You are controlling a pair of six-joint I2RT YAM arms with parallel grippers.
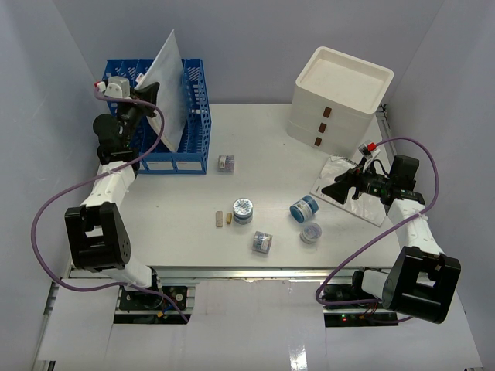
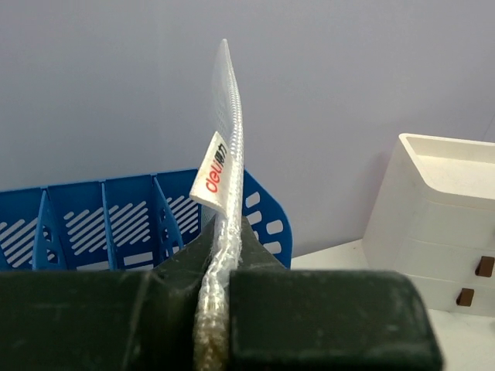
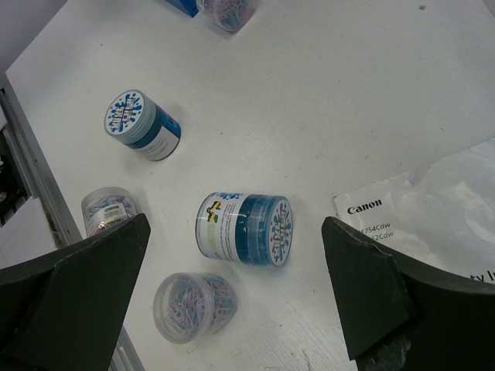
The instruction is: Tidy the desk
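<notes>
The white desk (image 1: 271, 147) holds scattered small items. My left gripper (image 1: 151, 104) is shut on the side edge of a white mesh document pouch (image 1: 166, 81), which stands tilted over the blue file rack (image 1: 193, 147). In the left wrist view the pouch (image 2: 228, 154) rises from between the jaws of the left gripper (image 2: 219, 259), with the rack (image 2: 116, 224) behind it. My right gripper (image 3: 236, 232) is open above a blue-lidded tub (image 3: 244, 228) lying on its side; that tub (image 1: 305, 208) lies just left of the right gripper (image 1: 329, 191).
A clear jar of paper clips (image 3: 193, 305) lies beside the tub. Another blue tub (image 1: 243, 210), two more clip jars and two erasers (image 1: 223, 219) sit mid-desk. A Canon plastic bag (image 1: 340, 174) lies before the white drawer box (image 1: 340, 93).
</notes>
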